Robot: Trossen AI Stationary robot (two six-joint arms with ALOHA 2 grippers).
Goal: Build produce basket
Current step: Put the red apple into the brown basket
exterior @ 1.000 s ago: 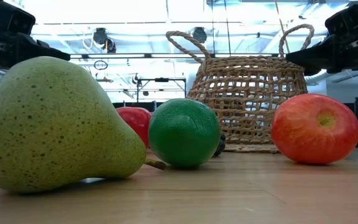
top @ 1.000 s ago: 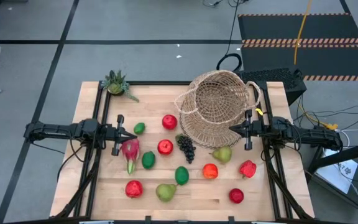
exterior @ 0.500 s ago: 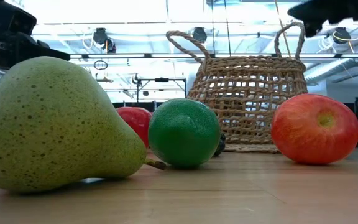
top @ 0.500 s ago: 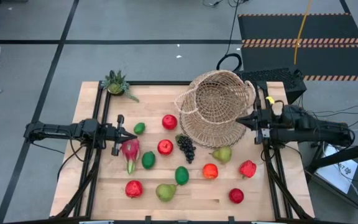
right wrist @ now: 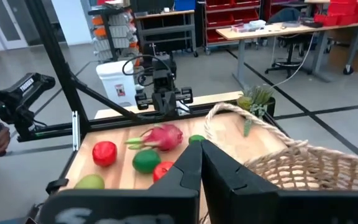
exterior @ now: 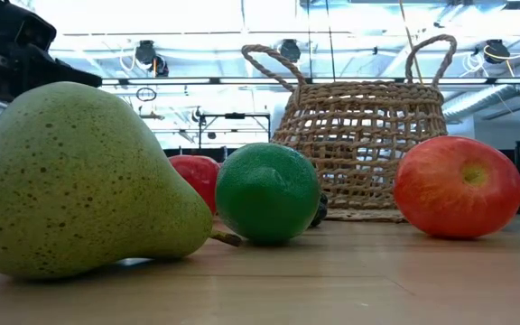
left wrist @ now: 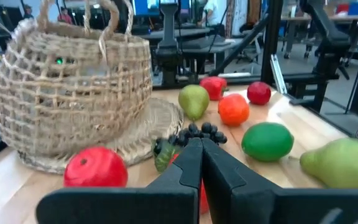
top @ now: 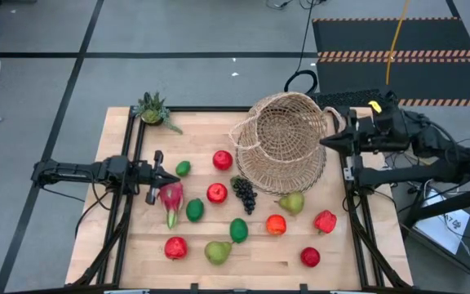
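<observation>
The pale wooden slatted worktop [top: 137, 245] carries everything. The large round tan woven wicker basket [top: 284, 143] sits at its far right part, its mouth up and free of fruit, so filling has not begun by the look of it. The toy produce lies loose in front of and left of it, well spread, which should leave room to pick each piece singly: a pink dragon fruit [top: 170, 198] just beside the left tool, two yellow-green pears [top: 216, 252], a dark purple bunch of grapes [top: 244, 193] close to the basket's foot, red apples [top: 222, 160], green limes [top: 238, 229] and an orange piece [top: 276, 224]. A small spiky green potted plant [top: 153, 109] stands apart at the far left corner.

The right tool [top: 326, 142], fingers together and empty, hangs at the basket's right rim. The left tool [top: 170, 180] waits low over the left side, fingers also together, holding nothing.

No brand, label or readable writing shows on any item.
</observation>
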